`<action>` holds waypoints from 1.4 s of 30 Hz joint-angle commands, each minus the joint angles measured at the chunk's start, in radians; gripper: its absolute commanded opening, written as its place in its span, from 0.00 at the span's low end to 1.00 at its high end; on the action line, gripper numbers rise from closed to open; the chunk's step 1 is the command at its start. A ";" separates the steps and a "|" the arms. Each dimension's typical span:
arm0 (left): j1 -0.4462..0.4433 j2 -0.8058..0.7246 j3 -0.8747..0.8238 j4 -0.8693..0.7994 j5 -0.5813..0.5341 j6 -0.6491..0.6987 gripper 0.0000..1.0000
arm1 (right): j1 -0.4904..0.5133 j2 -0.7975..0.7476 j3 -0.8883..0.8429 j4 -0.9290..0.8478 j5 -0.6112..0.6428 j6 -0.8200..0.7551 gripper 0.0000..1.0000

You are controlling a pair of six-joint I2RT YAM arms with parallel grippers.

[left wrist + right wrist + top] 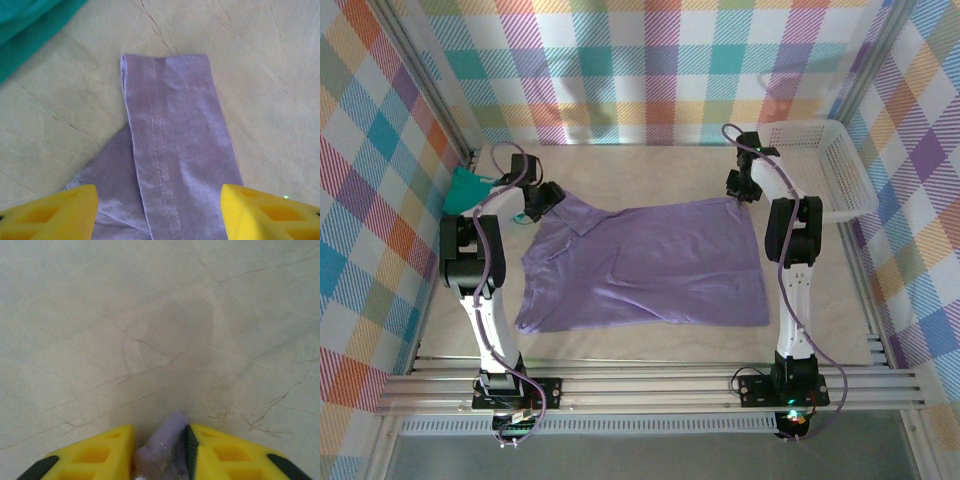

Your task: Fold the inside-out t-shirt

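Far left corner: teal garment bunched against the wall. Just right of it, the left gripper hangs low over one sleeve of the t-shirt, yellow fingers spread wide to either side of the sleeve, nothing clamped. Sleeve stitching plain to see. Shirt lies spread mostly flat across the middle of the table, between the two arms. Right gripper sits at the shirt's far right corner, fingers pinched on a tuck of purple cloth. Far right: white basket, apart from the shirt.
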 commanded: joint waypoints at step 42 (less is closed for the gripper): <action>0.040 0.190 0.460 -0.219 0.085 0.062 0.00 | -0.005 -0.145 -0.098 0.112 -0.110 -0.095 0.07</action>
